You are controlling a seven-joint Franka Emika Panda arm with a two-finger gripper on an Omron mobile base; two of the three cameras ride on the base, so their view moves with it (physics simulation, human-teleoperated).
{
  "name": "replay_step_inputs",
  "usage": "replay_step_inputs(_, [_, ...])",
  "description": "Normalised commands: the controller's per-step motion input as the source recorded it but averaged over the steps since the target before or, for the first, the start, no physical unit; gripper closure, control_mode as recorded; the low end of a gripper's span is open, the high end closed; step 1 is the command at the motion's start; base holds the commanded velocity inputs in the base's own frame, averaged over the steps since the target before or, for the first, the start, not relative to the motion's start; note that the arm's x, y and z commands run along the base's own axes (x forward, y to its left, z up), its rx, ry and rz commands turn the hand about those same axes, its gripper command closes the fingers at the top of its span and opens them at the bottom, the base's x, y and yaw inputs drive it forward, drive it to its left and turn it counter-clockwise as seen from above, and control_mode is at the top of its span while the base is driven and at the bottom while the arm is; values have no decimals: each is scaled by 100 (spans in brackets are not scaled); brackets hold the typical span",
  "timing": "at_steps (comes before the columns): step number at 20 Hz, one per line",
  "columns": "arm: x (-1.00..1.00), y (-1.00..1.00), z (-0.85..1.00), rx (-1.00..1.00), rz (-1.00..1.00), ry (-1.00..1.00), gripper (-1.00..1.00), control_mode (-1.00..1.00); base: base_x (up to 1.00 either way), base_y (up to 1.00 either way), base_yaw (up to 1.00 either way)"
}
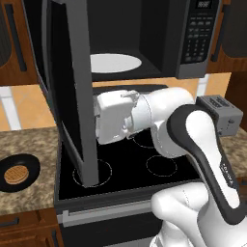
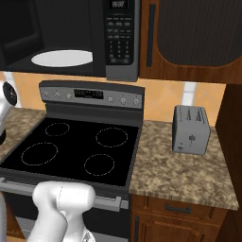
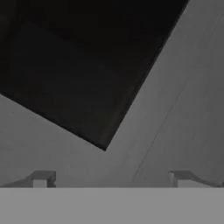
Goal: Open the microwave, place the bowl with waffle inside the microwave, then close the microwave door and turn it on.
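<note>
The microwave [image 1: 144,38] was seen above the stove [image 1: 135,164], its door [image 1: 67,91] swung wide open toward the left so that the grey inner frame stood edge-on in front of the left base camera. Inside the dark cavity the white turntable [image 1: 115,62] lay bare; it was also visible from the right base view, beside the keypad [image 2: 119,35]. The bowl [image 1: 19,172] rested on the speckled counter [image 1: 29,140] left of the stove, well apart from the microwave, and the waffle [image 1: 18,173] lay inside it. The arm was stretched leftward over the burners, its white wrist just beside the inner face of the open door, with the hand itself visible beside the door's edge in the left base view. In the hand view, the gripper [image 3: 109,179] was pointed at a grey framed surface with a dark glass panel, taken to be the door, seen at a slant. The two fingertips [image 3: 41,178] stood far apart at the bottom of that view, released, with nothing between them. Whether the fingers touched the door could not be told. A grey toaster [image 2: 190,128] stood on the counter right of the stove, and brown cabinets [image 2: 189,33] were seen beside the microwave.
</note>
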Motion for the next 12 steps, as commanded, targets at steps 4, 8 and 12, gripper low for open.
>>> replay_step_inputs(4, [4,94,-3,-6,4,6,-100,-100,0,0,0])
replay_step_inputs(8, [14,74,-8,-5,-11,5,-100,-100,0,0,0])
replay_step_inputs(12, [22,41,-4,-2,-18,2,-100,-100,0,0,0])
